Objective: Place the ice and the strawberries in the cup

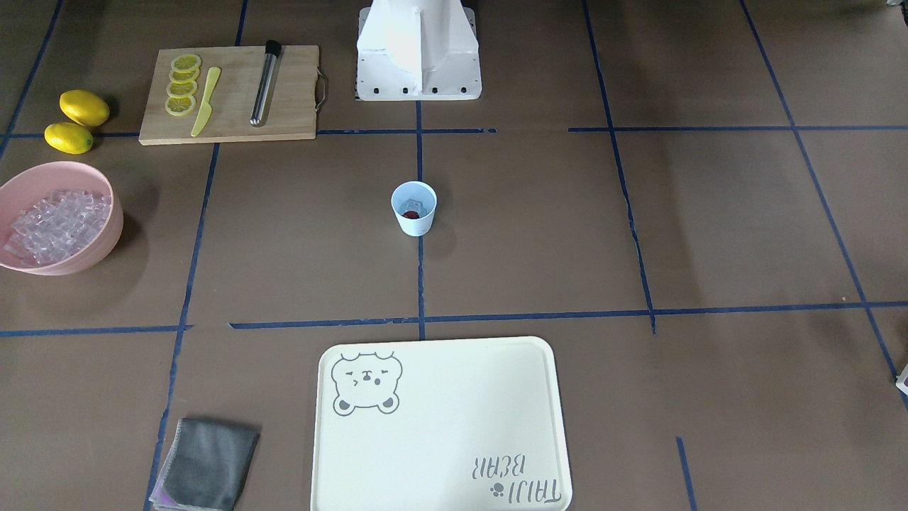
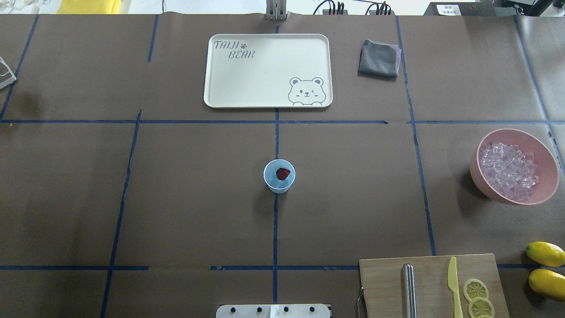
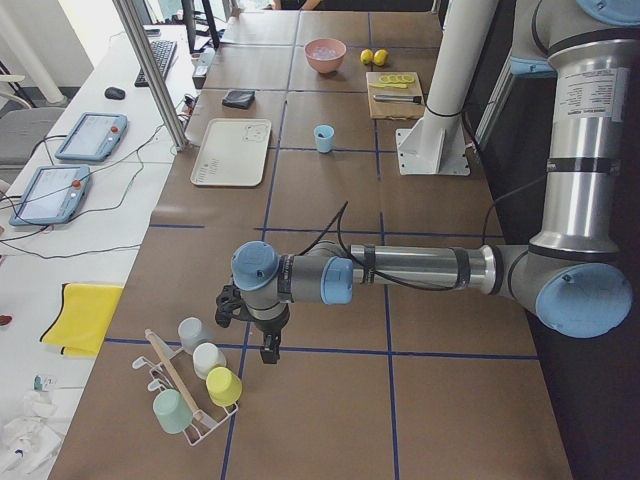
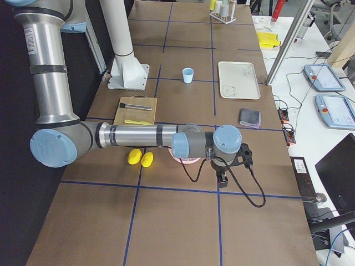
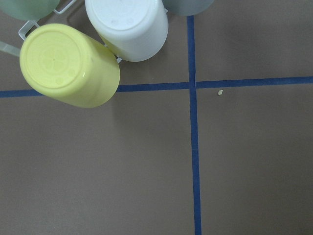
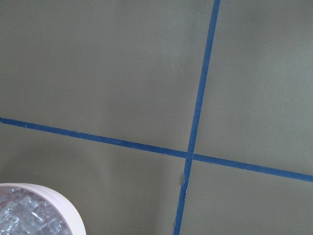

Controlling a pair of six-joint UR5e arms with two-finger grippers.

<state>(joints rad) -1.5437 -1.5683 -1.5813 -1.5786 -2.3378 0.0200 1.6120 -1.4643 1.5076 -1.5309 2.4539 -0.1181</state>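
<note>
The pale blue cup (image 1: 413,208) stands upright at the table's middle, also in the overhead view (image 2: 279,176). A red strawberry (image 2: 283,173) lies inside it, with a clear ice cube (image 1: 416,205) beside it. More ice (image 2: 507,170) fills the pink bowl (image 2: 481,176). The bowl's rim (image 6: 49,200) shows at the bottom left of the right wrist view. My left gripper (image 3: 268,350) hangs over the table's far left end by a cup rack. My right gripper (image 4: 223,180) hangs just past the bowl. I cannot tell whether either is open or shut.
A cutting board (image 2: 388,282) bears lemon slices (image 2: 476,289), a yellow knife (image 2: 453,282) and a metal rod (image 2: 409,289). Two lemons (image 2: 546,254) lie beside it. A cream tray (image 2: 265,101) and grey cloth (image 2: 378,58) lie at the far side. A yellow cup (image 5: 68,66) and white cup (image 5: 129,27) sit below the left wrist.
</note>
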